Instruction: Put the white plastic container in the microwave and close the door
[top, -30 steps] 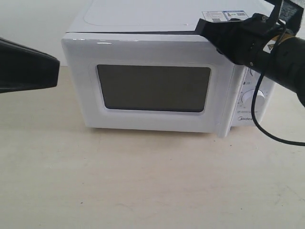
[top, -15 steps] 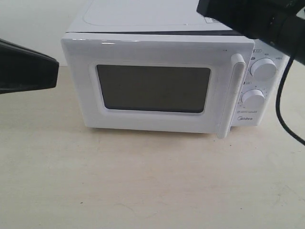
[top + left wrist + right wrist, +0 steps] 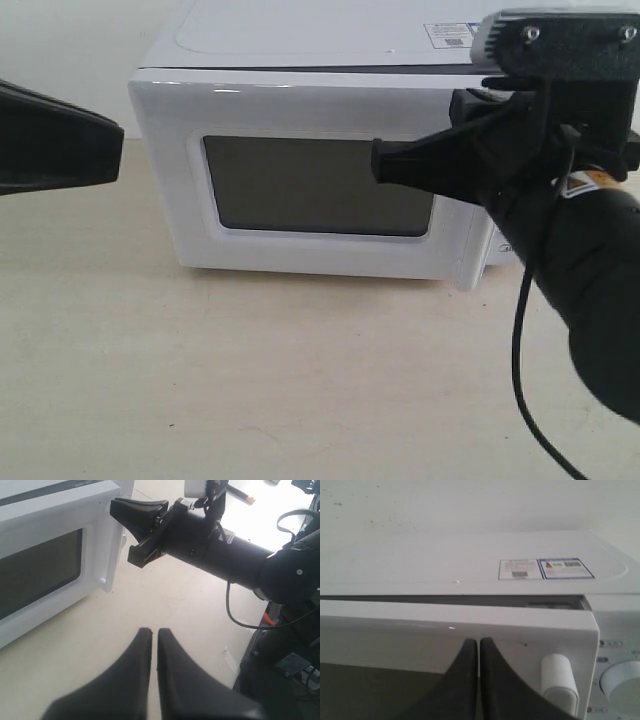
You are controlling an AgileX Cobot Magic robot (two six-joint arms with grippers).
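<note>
The white microwave [image 3: 300, 40] stands on the table with its door [image 3: 300, 105] slightly ajar and the dark window [image 3: 310, 185] facing the exterior view. My right gripper [image 3: 378, 160] is shut and empty. It hangs just in front of the door's upper right part, beside the handle [image 3: 560, 680], and points forward at the door. My left gripper [image 3: 120, 142] is also shut and empty. It hovers off the microwave's left side, apart from it. The white plastic container is out of view.
The pale table [image 3: 300, 380] spreads out in front of the microwave. The right arm [image 3: 590, 260] and its dangling black cable [image 3: 520, 340] cover the dial panel. Stickers [image 3: 545, 569] lie on the microwave's top. A dial [image 3: 625, 680] shows next to the handle.
The right arm swung from the microwave's top right corner up, then down in front of the door, now covering the handle and dials. The left gripper stayed put.
</note>
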